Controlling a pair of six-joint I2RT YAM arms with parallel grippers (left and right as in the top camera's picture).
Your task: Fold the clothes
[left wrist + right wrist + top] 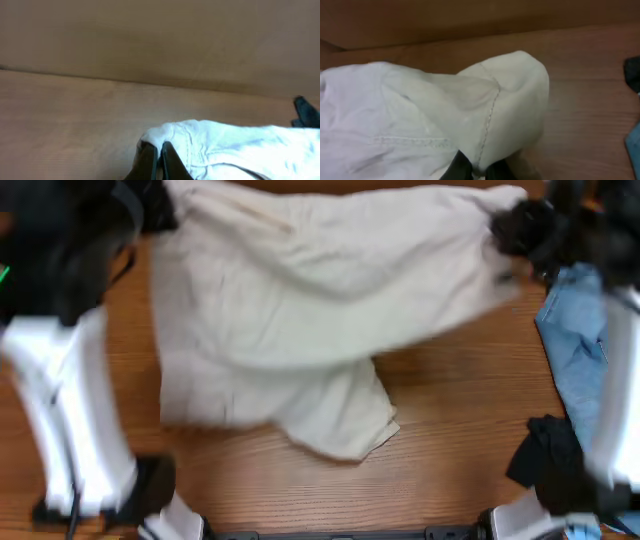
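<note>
Writing: every view is soft or smeared, and I can read nothing on the cloth.
Trousers: the cream trousers [300, 310] hang above the table [450, 450] from 10 o'clock to 2 o'clock. Their top edge is strung between my two claws, and a lower flap reaches toward 6 o'clock.
Left claw: my left claw [150, 208] sits at 10 o'clock, clenched on one corner of the trousers. My left arm [60, 410] runs down to 8 o'clock.
Right claw: my right claw [515, 228] sits at 2 o'clock, pinched on the opposite corner.
Left wrist view only: my fingers are pressed together on a bunched hem.
Right wrist view only: a stitched seam [490, 115] runs down a rounded hump of cloth into my grip.
Overhead only: a blue denim garment [580, 340] lies at 3 o'clock and a black garment [548, 450] at 4 o'clock.
</note>
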